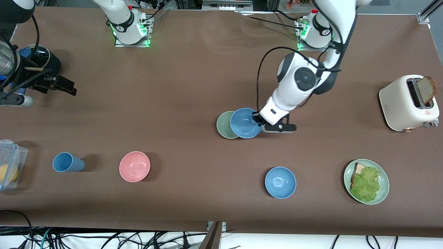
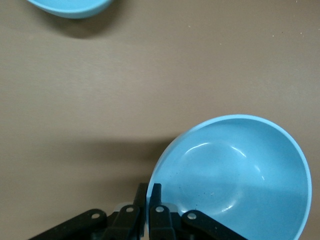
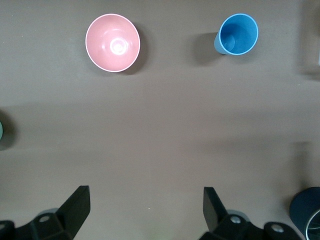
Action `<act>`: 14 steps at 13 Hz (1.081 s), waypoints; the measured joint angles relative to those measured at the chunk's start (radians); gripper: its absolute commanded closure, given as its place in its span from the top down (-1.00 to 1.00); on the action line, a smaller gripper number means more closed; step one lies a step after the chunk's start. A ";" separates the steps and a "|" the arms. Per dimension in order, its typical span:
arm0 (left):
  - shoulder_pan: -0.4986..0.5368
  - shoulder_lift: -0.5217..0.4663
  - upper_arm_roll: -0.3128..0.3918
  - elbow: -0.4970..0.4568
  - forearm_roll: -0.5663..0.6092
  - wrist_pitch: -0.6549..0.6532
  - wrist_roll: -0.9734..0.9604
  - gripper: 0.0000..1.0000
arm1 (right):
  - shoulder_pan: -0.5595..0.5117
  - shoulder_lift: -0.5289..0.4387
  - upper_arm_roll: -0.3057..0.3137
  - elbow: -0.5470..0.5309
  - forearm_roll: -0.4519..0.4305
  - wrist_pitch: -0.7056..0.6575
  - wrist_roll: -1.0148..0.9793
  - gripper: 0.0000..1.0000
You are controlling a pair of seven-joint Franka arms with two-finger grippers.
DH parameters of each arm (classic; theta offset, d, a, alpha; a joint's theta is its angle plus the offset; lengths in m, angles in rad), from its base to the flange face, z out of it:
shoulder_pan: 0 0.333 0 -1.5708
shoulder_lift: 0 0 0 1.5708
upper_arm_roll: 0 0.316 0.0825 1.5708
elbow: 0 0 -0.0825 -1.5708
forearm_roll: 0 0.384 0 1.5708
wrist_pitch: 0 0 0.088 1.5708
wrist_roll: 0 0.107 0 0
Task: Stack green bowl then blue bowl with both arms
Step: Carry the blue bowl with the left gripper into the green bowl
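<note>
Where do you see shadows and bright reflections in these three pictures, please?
Front view: the pink bowl and blue cup cast soft shadows toward the left arm's end. Left wrist view: the blue bowl held by the left gripper shows curved glare inside, with a faint dark band on the table beside it. Right wrist view: a bright spot in the pink bowl's centre.

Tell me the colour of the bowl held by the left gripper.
Blue. The bowl in the left gripper shows best in the left wrist view.
</note>
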 measured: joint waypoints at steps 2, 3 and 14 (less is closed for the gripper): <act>-0.031 0.047 0.001 0.037 0.000 0.000 -0.033 -1.00 | 0.000 0.000 0.000 0.000 0.000 0.000 0.000 1.00; -0.046 0.065 0.002 0.047 0.006 0.000 -0.039 -1.00 | 0.000 0.000 0.000 0.000 0.000 0.000 0.000 1.00; -0.091 0.118 0.005 0.053 0.081 0.000 -0.131 -0.59 | -0.001 0.000 0.000 0.000 0.000 0.001 0.000 1.00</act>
